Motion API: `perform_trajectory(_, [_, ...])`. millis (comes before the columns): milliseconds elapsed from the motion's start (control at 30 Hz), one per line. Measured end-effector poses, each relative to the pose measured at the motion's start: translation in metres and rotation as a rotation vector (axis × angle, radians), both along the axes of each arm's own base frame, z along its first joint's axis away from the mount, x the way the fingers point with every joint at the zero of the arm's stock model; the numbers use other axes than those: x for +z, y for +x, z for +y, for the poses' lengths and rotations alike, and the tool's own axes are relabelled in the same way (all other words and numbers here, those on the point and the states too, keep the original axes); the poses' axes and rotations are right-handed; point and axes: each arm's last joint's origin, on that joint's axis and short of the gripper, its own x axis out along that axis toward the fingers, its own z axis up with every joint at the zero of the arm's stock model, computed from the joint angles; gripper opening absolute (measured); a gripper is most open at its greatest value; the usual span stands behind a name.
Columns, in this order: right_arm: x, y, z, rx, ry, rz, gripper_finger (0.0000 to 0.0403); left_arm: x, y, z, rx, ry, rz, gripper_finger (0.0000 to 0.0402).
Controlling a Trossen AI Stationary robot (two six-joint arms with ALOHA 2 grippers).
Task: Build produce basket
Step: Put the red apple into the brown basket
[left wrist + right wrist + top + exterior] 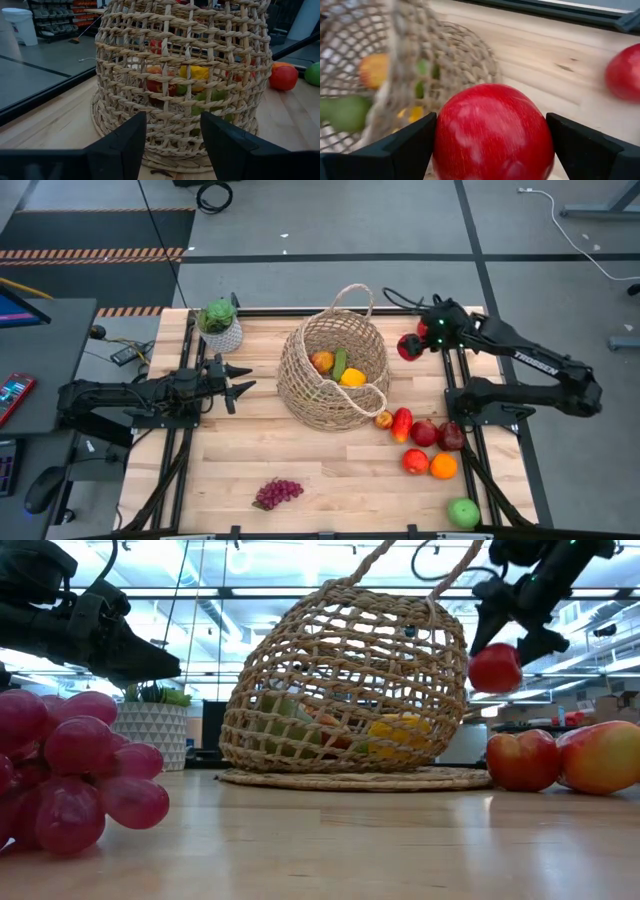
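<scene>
The wicker basket point(335, 370) stands on its base at the table's middle, with a yellow fruit point(352, 377), a green piece point(340, 363) and an apple point(322, 361) inside. Just right of its rim hangs a red apple point(410, 346), with my right gripper point(492, 135) shut on it. Left of the basket my left gripper point(243, 379) stands open, level, pointing at the basket's wall point(180, 100) without touching it. More produce lies near the right front: red apples point(424, 432), an orange point(443, 466) and a green apple point(463, 512). Purple grapes point(278, 493) lie near the front. My right gripper pinches the red apple's two opposite sides point(445, 140) between its two fingers point(410, 145). The fingers slant down from the table's far right toward the basket. The apple point(494, 668) hangs below them, clear of the table and beside the basket's upper wall.
A green plant in a white pot point(220, 328) stands at the far left, behind my left arm. The basket's loop handle point(352, 298) rises at its far side. Bare tabletop point(330, 470) lies in front of the basket, between the grapes and the fruit group.
</scene>
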Motion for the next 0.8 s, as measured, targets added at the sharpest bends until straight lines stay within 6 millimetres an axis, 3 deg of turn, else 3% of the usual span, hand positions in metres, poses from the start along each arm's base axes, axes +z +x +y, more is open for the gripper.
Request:
perform_trajectory(367, [0.011,0.004,0.019,0.156,0.02,-0.139,0.0368,0.0,0.0,0.0,0.0,0.0,0.0,0.0196])
perform_trajectory(800, [0.059,0.019,0.031,0.382,-0.198,-0.631,0.0368,0.0,0.0,0.0,0.0,0.0,0.0,0.0197])
